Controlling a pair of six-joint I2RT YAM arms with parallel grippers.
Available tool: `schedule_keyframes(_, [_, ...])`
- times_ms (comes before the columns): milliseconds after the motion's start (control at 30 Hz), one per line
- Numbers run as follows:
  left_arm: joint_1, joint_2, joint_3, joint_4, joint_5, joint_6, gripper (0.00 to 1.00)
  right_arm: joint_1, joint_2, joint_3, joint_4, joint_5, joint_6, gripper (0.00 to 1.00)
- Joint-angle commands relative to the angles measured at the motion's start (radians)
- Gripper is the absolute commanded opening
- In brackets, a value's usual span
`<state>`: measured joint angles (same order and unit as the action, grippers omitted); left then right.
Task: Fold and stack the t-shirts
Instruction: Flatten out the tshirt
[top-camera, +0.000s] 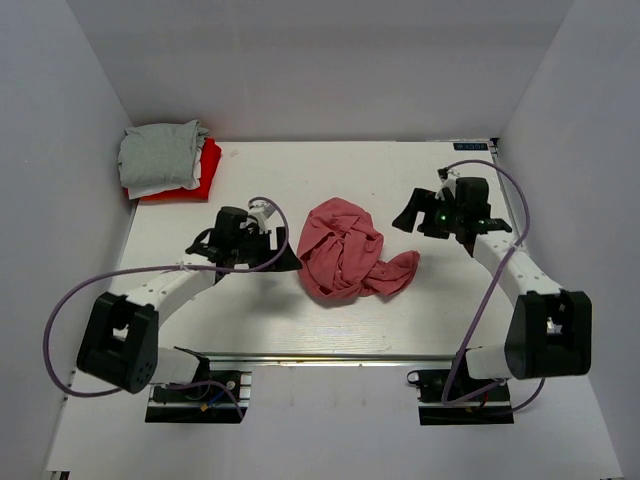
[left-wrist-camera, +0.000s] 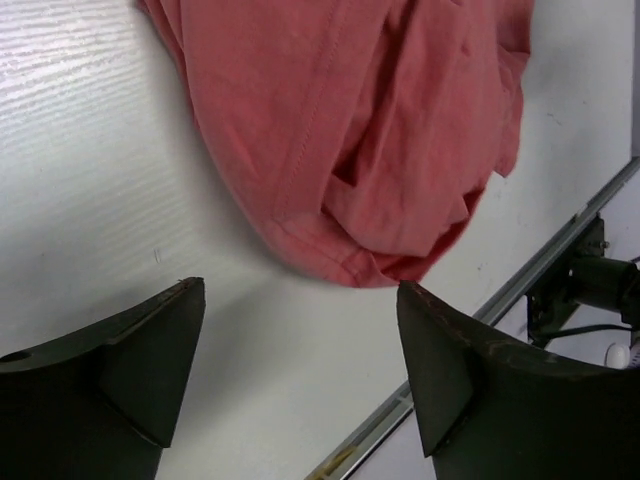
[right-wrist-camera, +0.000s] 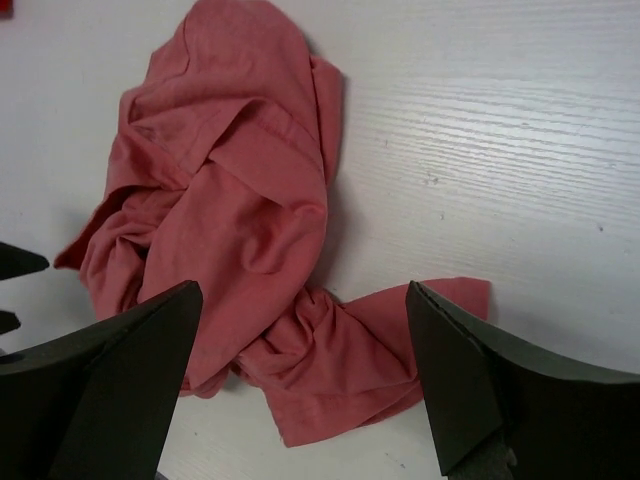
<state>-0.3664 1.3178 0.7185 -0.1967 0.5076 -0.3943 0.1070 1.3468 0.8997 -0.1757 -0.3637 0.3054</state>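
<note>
A crumpled salmon-pink t-shirt (top-camera: 345, 250) lies in a heap at the middle of the table, one part trailing to the right. It fills the top of the left wrist view (left-wrist-camera: 360, 130) and the middle of the right wrist view (right-wrist-camera: 230, 230). My left gripper (top-camera: 286, 257) is open and empty just left of the heap, above bare table (left-wrist-camera: 300, 300). My right gripper (top-camera: 410, 215) is open and empty to the heap's right, above its trailing part (right-wrist-camera: 300, 300). A folded stack sits at the far left corner: a light grey t-shirt (top-camera: 160, 152) on a white layer, on a bright red t-shirt (top-camera: 205, 172).
White walls (top-camera: 60, 150) close in the table on the left, back and right. A metal rail (top-camera: 330, 356) runs along the near edge, also seen in the left wrist view (left-wrist-camera: 545, 265). A purple cable (top-camera: 90, 290) loops beside each arm.
</note>
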Motion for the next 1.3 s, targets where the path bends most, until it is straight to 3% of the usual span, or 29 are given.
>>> schedule_keyframes(0, [-0.022, 0.070, 0.074, 0.049, -0.056, -0.021, 0.85, 0.007, 0.085, 0.067, -0.016, -0.092, -0.013, 0.85])
schedule_keyframes(33, [-0.022, 0.119, 0.102, 0.021, -0.066, -0.021, 0.77, 0.007, 0.100, 0.080, -0.013, -0.090, -0.015, 0.85])
schedule_keyframes(167, [-0.031, 0.201, 0.139, -0.001, -0.096, -0.012, 0.72, 0.010, 0.173, 0.096, 0.005, -0.072, -0.015, 0.81])
schedule_keyframes(433, [-0.051, 0.300, 0.177, 0.088, -0.018, -0.003, 0.61, 0.054, 0.297, 0.120, 0.061, -0.081, -0.003, 0.81])
schedule_keyframes(533, [-0.069, 0.327, 0.202, 0.098, -0.008, -0.003, 0.52, 0.068, 0.330, 0.145, 0.067, -0.089, 0.006, 0.79])
schedule_keyframes(667, [-0.078, 0.368, 0.226, 0.109, 0.016, -0.003, 0.31, 0.098, 0.403, 0.172, 0.081, -0.092, 0.023, 0.69])
schedule_keyframes(800, [-0.088, 0.368, 0.263, 0.083, 0.016, -0.003, 0.00, 0.117, 0.431, 0.179, 0.097, -0.118, 0.035, 0.60])
schedule_keyframes(900, [-0.088, 0.334, 0.274, 0.057, -0.006, 0.006, 0.00, 0.128, 0.445, 0.183, 0.102, -0.145, 0.034, 0.50])
schedule_keyframes(967, [-0.088, 0.302, 0.274, 0.036, -0.015, 0.006, 0.00, 0.138, 0.448, 0.183, 0.097, -0.170, 0.031, 0.36])
schedule_keyframes(1000, [-0.088, 0.288, 0.283, 0.036, -0.038, 0.006, 0.00, 0.143, 0.451, 0.182, 0.100, -0.170, 0.028, 0.28])
schedule_keyframes(1033, [-0.088, 0.276, 0.283, 0.008, -0.049, 0.006, 0.00, 0.140, 0.454, 0.183, 0.097, -0.172, 0.026, 0.08])
schedule_keyframes(1067, [-0.088, 0.250, 0.294, -0.004, -0.061, 0.006, 0.00, 0.143, 0.454, 0.182, 0.096, -0.166, 0.027, 0.00])
schedule_keyframes(1267, [-0.088, 0.153, 0.403, -0.167, -0.246, 0.040, 0.00, 0.140, 0.316, 0.225, 0.065, -0.020, 0.003, 0.00])
